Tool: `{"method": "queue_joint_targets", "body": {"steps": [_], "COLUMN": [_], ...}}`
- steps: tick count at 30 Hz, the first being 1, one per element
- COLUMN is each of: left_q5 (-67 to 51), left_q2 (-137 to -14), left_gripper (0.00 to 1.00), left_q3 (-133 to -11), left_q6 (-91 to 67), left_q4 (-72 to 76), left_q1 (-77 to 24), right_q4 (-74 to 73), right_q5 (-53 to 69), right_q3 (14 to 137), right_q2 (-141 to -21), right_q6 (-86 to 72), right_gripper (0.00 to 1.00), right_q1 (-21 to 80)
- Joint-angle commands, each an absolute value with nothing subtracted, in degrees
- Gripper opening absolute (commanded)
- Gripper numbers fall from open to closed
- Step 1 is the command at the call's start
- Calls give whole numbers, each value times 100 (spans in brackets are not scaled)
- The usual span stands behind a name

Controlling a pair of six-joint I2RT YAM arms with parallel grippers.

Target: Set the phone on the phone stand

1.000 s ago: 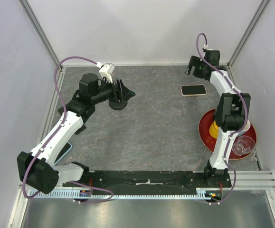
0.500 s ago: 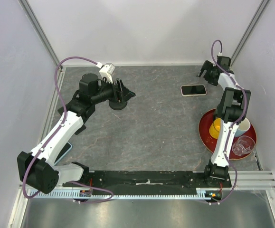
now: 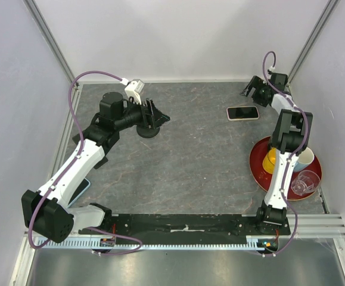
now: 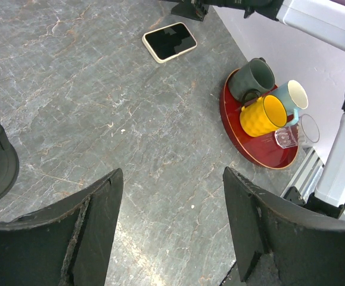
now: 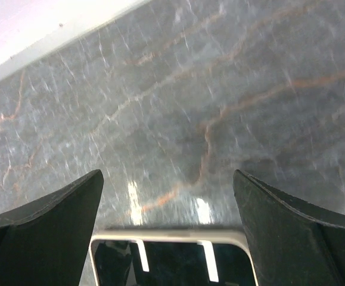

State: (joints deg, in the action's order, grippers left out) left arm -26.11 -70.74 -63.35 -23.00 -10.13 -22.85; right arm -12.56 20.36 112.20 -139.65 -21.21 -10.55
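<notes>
Grey table [image 3: 190, 161]: phone [image 3: 242, 112], stand [image 3: 149, 133], red tray [image 3: 255, 164]

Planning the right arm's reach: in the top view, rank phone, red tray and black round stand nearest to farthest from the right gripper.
1. Phone, beside the right gripper, far right.
2. Red tray, right side, nearer the bases.
3. Black round stand, left side.

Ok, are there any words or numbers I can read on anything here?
There are none to read. The phone has a dark, blank screen, and the yellow mug, the grey mug and the red tray show no writing.
</notes>
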Motion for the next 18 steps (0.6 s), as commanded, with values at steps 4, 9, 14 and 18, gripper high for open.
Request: {"method": "queue_joint_targets", "body": {"steps": [4,9,14,18], "left_q5": [-2856,-2856,-2848,-2821], "left_q2": [-7040,-7005,-6970,-6970], "left_gripper": [74,74,74,74], "left_q3": [-6407,-6390,-6390,-6390], "left_q6": [-2267,-2276,-2268,-2259], "left_q4": [-774,-765,-765,-765], "left_q1": [-2294,-2294,-2294,-2294], "right_q4": [-1371,-1310,-1117,-1099], "right_q5": [1802,1942,1987,1758], "right_q3": [9557,8484,7437,6708], "right_q2": [-12816,-11990,-11172,-10374], "right_q6": [-2180,-1995,-1960,-2074], "right_gripper": [98,98,98,98], "right_q1": [-1020,-888,-432,298]}}
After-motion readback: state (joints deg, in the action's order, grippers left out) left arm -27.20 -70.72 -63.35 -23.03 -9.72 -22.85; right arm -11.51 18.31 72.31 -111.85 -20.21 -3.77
